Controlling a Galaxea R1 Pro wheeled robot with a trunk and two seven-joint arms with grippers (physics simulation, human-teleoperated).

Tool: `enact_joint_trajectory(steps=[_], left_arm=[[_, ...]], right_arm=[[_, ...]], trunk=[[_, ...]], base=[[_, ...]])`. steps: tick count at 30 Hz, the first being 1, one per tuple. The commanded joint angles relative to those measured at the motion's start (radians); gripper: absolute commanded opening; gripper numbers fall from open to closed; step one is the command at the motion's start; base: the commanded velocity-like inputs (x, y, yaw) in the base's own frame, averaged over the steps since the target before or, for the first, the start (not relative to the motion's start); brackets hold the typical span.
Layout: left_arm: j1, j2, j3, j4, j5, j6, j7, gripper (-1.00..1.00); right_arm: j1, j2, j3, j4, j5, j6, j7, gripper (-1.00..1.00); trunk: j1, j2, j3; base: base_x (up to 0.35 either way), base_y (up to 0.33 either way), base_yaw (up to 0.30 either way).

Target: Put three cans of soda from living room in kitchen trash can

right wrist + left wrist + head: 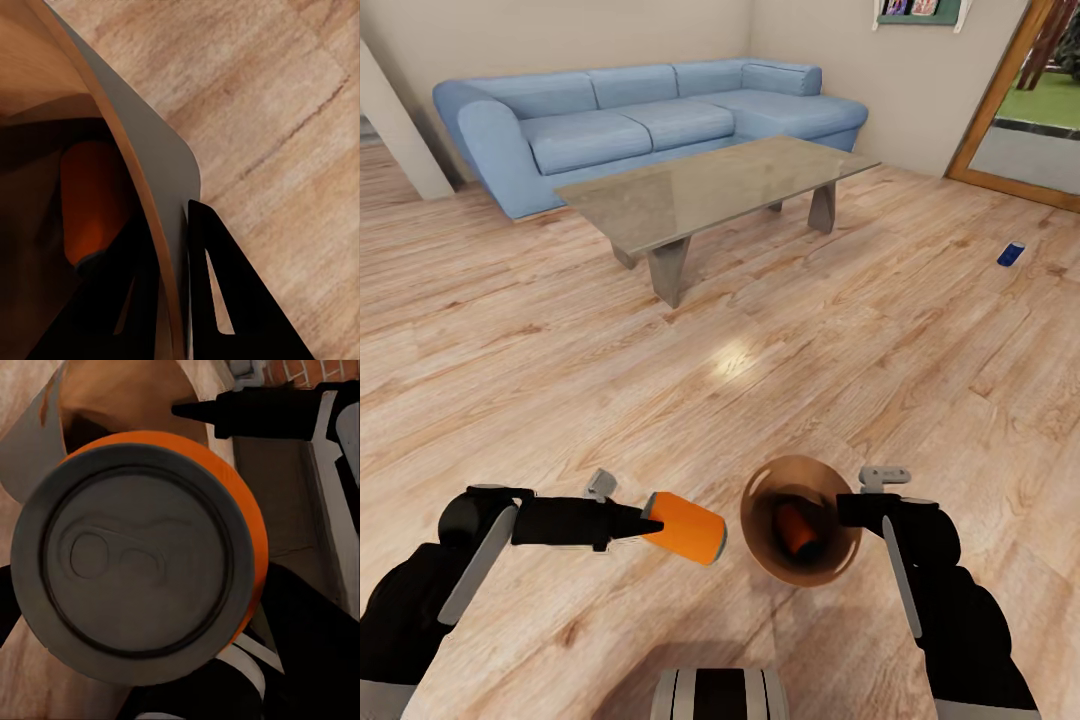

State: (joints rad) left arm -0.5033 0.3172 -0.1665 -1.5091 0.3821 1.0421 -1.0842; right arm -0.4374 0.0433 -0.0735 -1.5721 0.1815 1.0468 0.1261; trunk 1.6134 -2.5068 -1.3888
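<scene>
Left hand (645,524) pinches an orange soda can (685,528), held sideways above the wood floor (660,400), just beside the trash can (760,520). Left wrist view adds the can's grey lid with pull tab (120,559), plus the right hand's black finger (225,416) across the bin's copper-brown wall (112,405) behind; brick visible in a corner. Right hand (845,510) clamps the trash can's rim: right wrist view shows one finger (225,300) outside the wall and the other (112,315) inside, wall (150,165) pressed between. Second orange can (797,527) lies inside the bin, dim and partly shadowed (94,202). Blue soda can (1011,254) lies on the floor far right, near the wood-framed glass door (1000,100), well apart from both hands. Grey-topped coffee table (710,185) and light-blue corner sofa (640,115) stand beyond. Both forearms cut off at the frame's lower edge.
</scene>
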Motion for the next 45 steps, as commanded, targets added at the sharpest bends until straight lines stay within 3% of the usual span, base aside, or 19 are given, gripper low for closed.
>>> enact_joint_trajectory(steps=[1,6,9,11,14,15,20,22,24,25,29,32,34,38,42,45], left_arm=[[0.000,-0.002,0.007,0.000,-0.002,0.001,-0.005,-1.00],[-0.001,-0.019,0.019,0.000,-0.003,0.004,-0.007,-1.00],[-0.005,-0.046,0.019,0.002,-0.006,0.004,0.000,-1.00],[-0.013,-0.114,0.019,0.010,-0.011,0.004,0.037,-1.00],[-0.012,-0.168,0.019,0.031,-0.007,0.004,0.114,-1.00],[-0.012,-0.217,0.018,0.054,-0.006,0.003,0.146,-1.00],[-0.014,-0.296,0.018,0.101,-0.008,0.000,0.164,-1.00],[-0.018,-0.342,0.017,0.146,-0.013,-0.002,0.169,-1.00],[-0.019,-0.376,0.016,0.173,-0.026,-0.004,0.203,-1.00],[-0.020,-0.402,0.015,0.179,-0.030,-0.005,0.240,-1.00],[-0.021,-0.466,0.011,0.182,-0.052,-0.005,0.375,-1.00],[-0.034,-0.479,0.003,0.181,-0.057,-0.005,0.441,-1.00],[-0.045,-0.491,-0.042,0.180,-0.058,-0.005,0.524,-1.00],[-0.058,-0.492,-0.103,0.180,-0.054,-0.008,0.621,-1.00],[-0.076,-0.492,-0.122,0.184,-0.050,-0.011,0.657,-1.00],[-0.078,-0.492,-0.157,0.185,-0.051,-0.012,0.662,-1.00]], right_arm=[[0.000,-0.001,0.000,0.000,-0.011,0.000,0.004,-1.00],[0.000,-0.002,0.000,0.000,-0.011,0.000,0.004,-1.00],[0.000,-0.002,0.000,0.000,-0.011,0.000,0.004,-1.00],[0.000,-0.003,0.000,0.000,-0.011,0.000,0.005,-1.00],[-0.001,-0.003,0.000,0.000,-0.011,0.000,0.005,-1.00],[-0.001,-0.003,0.000,0.000,-0.011,0.000,0.005,-1.00],[0.000,-0.003,0.000,0.000,-0.011,0.000,0.005,-1.00],[-0.001,-0.003,0.000,0.000,-0.011,0.000,0.006,-1.00],[0.000,-0.003,0.000,0.000,-0.011,0.000,0.006,-1.00],[0.000,-0.003,0.000,0.000,-0.011,0.000,0.005,-1.00],[0.000,-0.003,0.000,0.000,-0.011,0.000,0.006,-1.00],[0.000,-0.003,0.000,0.000,-0.011,0.000,0.006,-1.00],[0.000,-0.003,0.000,0.000,-0.011,0.000,0.006,-1.00],[0.000,-0.003,0.000,0.000,-0.011,0.000,0.006,-1.00],[0.000,-0.003,0.000,0.000,-0.011,0.000,0.006,-1.00],[0.000,-0.003,0.000,0.000,-0.011,0.000,0.006,-1.00]], trunk=[[0.000,0.000,0.000],[0.000,0.000,0.000],[0.000,0.000,0.000],[0.000,0.000,0.000],[0.000,0.000,0.000],[0.000,0.000,0.000],[0.000,0.000,0.000],[0.000,0.000,0.000],[0.000,0.000,0.000],[0.000,0.000,0.000],[0.000,0.000,0.000],[0.000,0.000,0.000],[0.000,0.000,0.000],[0.000,0.000,0.000],[0.000,0.000,0.000],[0.000,0.000,0.000]], base=[[0.000,0.000,0.000],[0.000,0.000,0.000],[0.000,0.000,0.000],[0.000,0.000,0.000],[0.000,0.000,0.000],[0.000,0.000,0.000],[0.000,0.000,0.000],[0.000,0.000,0.000],[0.000,0.000,0.000],[0.000,0.000,0.000],[0.000,0.000,0.000],[0.000,0.000,0.000],[0.000,0.000,0.000],[0.000,0.000,0.000],[0.000,0.000,0.000],[0.000,0.000,0.000]])
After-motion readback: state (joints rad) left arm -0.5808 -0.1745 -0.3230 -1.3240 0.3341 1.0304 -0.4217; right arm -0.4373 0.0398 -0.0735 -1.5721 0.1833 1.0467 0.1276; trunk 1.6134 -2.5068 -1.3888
